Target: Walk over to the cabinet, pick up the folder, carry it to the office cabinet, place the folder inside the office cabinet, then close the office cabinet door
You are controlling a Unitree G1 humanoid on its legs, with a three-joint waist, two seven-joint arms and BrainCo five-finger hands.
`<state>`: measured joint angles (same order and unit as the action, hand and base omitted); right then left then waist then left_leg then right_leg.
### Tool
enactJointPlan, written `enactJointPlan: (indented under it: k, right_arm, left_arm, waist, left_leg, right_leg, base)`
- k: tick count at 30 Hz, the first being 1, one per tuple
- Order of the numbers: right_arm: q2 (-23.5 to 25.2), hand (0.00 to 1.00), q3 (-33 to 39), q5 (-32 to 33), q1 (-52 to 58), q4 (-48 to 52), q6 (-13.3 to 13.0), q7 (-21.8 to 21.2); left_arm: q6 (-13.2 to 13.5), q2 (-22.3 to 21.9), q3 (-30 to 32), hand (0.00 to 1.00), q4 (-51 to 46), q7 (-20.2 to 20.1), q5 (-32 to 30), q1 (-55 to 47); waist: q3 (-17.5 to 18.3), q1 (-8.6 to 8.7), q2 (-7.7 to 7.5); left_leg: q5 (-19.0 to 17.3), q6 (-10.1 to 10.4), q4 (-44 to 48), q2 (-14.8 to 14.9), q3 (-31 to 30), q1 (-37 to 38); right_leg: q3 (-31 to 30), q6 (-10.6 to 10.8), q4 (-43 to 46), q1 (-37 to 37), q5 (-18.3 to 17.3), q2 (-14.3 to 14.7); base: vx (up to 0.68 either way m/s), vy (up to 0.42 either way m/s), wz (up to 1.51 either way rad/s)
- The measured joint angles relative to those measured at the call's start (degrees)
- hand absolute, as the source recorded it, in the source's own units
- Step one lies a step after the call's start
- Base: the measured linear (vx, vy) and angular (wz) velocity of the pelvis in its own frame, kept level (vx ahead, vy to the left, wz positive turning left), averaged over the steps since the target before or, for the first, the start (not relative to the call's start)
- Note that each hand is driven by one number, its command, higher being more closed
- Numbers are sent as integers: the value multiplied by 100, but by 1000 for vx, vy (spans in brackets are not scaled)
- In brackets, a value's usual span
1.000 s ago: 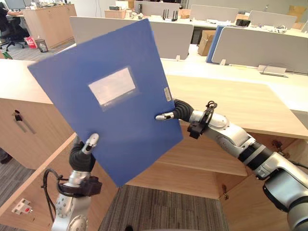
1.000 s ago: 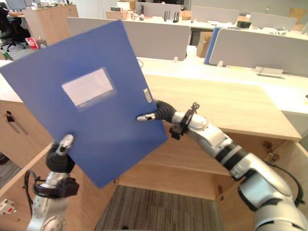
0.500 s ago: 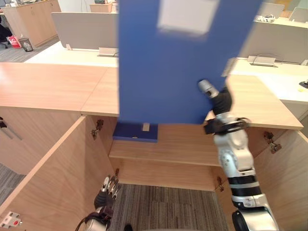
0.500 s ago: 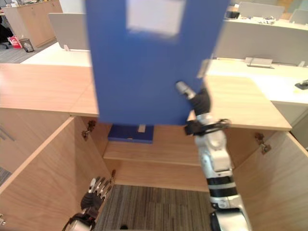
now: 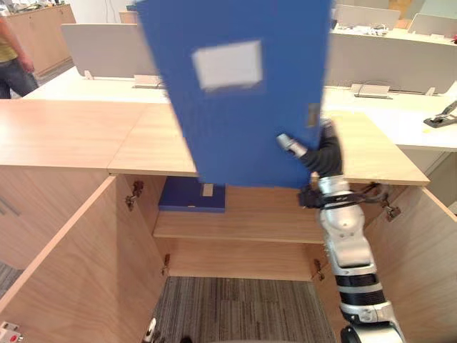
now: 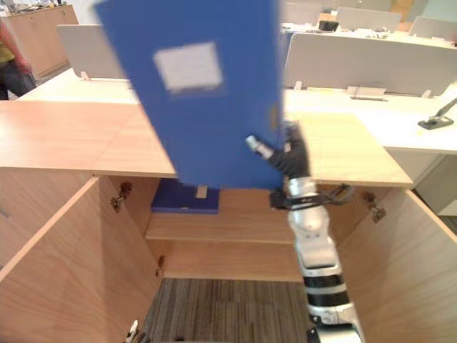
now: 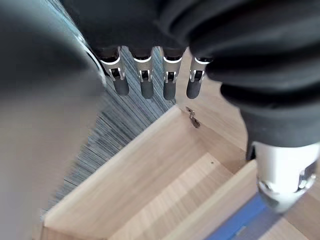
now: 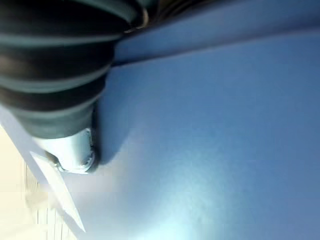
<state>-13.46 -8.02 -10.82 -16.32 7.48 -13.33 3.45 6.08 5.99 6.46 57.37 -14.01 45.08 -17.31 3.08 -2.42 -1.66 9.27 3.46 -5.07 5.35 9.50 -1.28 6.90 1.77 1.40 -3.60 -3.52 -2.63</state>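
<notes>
the right hand point(image 5: 323, 151), arm raised, pinches the blue folder point(image 5: 243, 100) by its lower corner, thumb on the cover, holding it upright above the open office cabinet point(image 5: 235, 227). the left hand point(image 7: 146, 85) hangs low over the carpet point(image 7: 115, 125), fingers straight and empty.

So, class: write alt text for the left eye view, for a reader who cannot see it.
The right hand holds a blue folder upright before an open wooden cabinet. A second folder lies flat on its upper shelf.
</notes>
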Motion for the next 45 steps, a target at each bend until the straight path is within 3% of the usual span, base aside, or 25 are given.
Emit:
enactJointPlan:
  k: [6, 10, 19, 22, 24, 27, 30, 33, 35, 36, 38, 40, 43, 45]
  right_arm:
    - [-750, 100, -2542, -1639, 81, -1515, -289, -1012]
    - [-1142, 100, -3239, -2109, -60, -2418, -409, -1356]
    - [-1510, 100, -3366, -2570, -687, -3754, -395, -1414]
    - [-1417, 100, -3088, -2645, -698, -4325, -213, -1386]
    - [-1178, 100, -2524, -2584, -696, -4760, -36, -1360]
    - [-729, 100, -1436, -1818, -659, -5371, 371, -1188]
    - [-271, 100, -259, -403, -681, -5865, 737, -796]
    - [71, 100, 335, 910, -791, -5955, 835, -447]
    - [225, 100, 590, 1362, -884, -6031, 870, -388]
    - [308, 100, 677, 1759, -881, -6108, 906, -355]
    - [440, 100, 683, 2256, -870, -6126, 954, -286]
    - [609, 100, 740, 2768, -823, -6126, 959, -284]
    - [760, 100, 1095, 3277, -742, -6126, 970, -274]
    - [771, 100, 1146, 3443, -712, -6127, 970, -275]
  left_arm:
    - [-1, 132, 52, 0, 282, -151, -661, 21]
    - [-6, 172, 25, 0, 322, -156, -824, 6]
    - [-12, 224, -201, 0, 341, -142, -1051, 35]
    - [-12, 209, -231, 0, 341, -129, -1193, 45]
    - [-12, 171, -234, 0, 343, -115, -1267, 45]
    - [-6, 144, -239, 0, 343, -91, -1426, 44]
    - [-4, 131, -203, 0, 343, -60, -1473, 88]
    - [-11, 136, -174, 0, 347, 10, -1553, 196]
    - [-13, 112, -129, 0, 346, 60, -1552, 294]
    - [-13, 55, -55, 0, 352, 115, -1544, 348]
    - [-15, 13, 57, 0, 351, 135, -1526, 402]
    - [-20, -11, 317, 0, 400, 185, -1525, 463]
    - [-21, -231, 562, 0, 382, 262, -1526, 485]
    - [-37, -241, 563, 0, 383, 294, -1527, 505]
  waist:
    - [-46, -98, -4]
    - [-167, -150, 31]
    - [-377, -177, 146]
    - [-462, -216, 207]
    - [-616, -357, 254]
    - [-785, -302, 331]
    - [-827, -333, 348]
    - [-904, -334, 355]
    - [-1020, -335, 412]
    - [-1037, -336, 440]
    - [-1054, -330, 413]
    - [-1040, -323, 267]
    - [-859, -327, 447]
    - [-831, -304, 460]
  left_leg:
    - [-74, 30, -1, -61, -5, 38]
    - [-103, -4, 0, -136, -6, 34]
    - [-154, -84, 4, -221, 9, 26]
    - [-209, -109, 16, -278, -3, 46]
    - [-426, -189, 76, -431, -202, 166]
    - [-577, -257, 237, -607, -237, 350]
    - [-644, -382, 342, -677, -230, 404]
    - [-636, -451, 334, -712, -210, 329]
    - [-667, -530, 324, -628, -233, 346]
    - [-670, -502, 333, -530, -270, 357]
    - [-674, -370, 341, -449, -294, 393]
    - [-726, -189, 329, -505, -365, 452]
    - [-680, -22, 165, -208, -426, 423]
    - [-647, 44, 70, -86, -529, 425]
  right_leg:
    - [-22, 45, 18, -20, -28, -69]
    - [-32, 98, 81, 16, -63, -139]
    - [-101, 132, 64, 56, -81, -190]
    - [-127, 189, 182, 88, -137, -246]
    - [-343, 259, 689, 298, -363, -352]
    - [-405, 421, 1499, 464, -604, -565]
    - [9, 433, 1855, 550, -596, -783]
    - [241, 517, 1859, 647, -541, -865]
    - [234, 555, 2249, 868, -542, -863]
    - [263, 428, 2252, 963, -711, -797]
    - [266, 360, 1948, 1094, -649, -758]
    - [333, 276, 1573, 1051, -151, -874]
    - [624, 178, 1359, 1038, -296, -590]
    - [781, 149, 1189, 934, -308, -435]
  base:
    - [-7, 26, -1]
    - [13, 48, 0]
    - [20, 14, -3]
    - [18, 19, -7]
    - [19, 62, -48]
    - [3, 77, -18]
    - [-1, 96, 1]
    - [-21, 71, -4]
    - [-28, 28, 2]
    - [-34, -14, 9]
    - [-48, -81, 13]
    - [-1, -162, 25]
    - [105, -192, 22]
    - [100, -136, 28]
